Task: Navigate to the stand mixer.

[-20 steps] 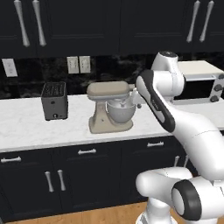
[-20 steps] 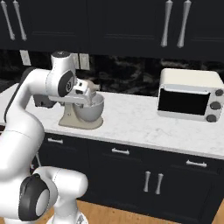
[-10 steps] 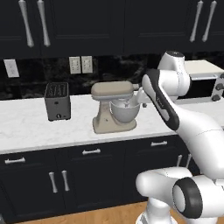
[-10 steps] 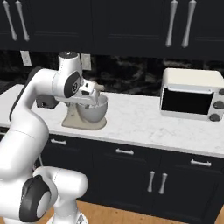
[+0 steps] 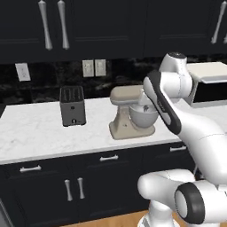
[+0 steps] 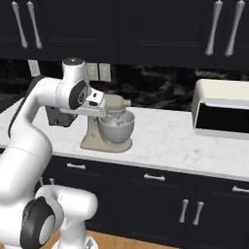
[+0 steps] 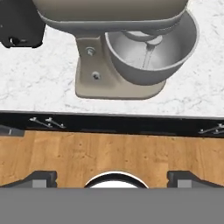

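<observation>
just one stand mixer [image 5: 131, 116] near the surface [image 5: 35, 133] front edge, one toaster [image 5: 72, 105]; pincer [image 7: 112, 177] seemingly spread, hovering before the mixer.

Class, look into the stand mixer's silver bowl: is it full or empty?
Empty. The hand view looks down into the bowl of the stand mixer and shows bare metal around the beater.

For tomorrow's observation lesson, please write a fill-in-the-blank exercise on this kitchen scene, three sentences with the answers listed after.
1. The stand mixer holds a shiny ____ bowl.
2. The dark toaster has ____ slots on top.
3. Both appliances stand on the white marble ____.

Missing words: silver; two; counter
</observation>
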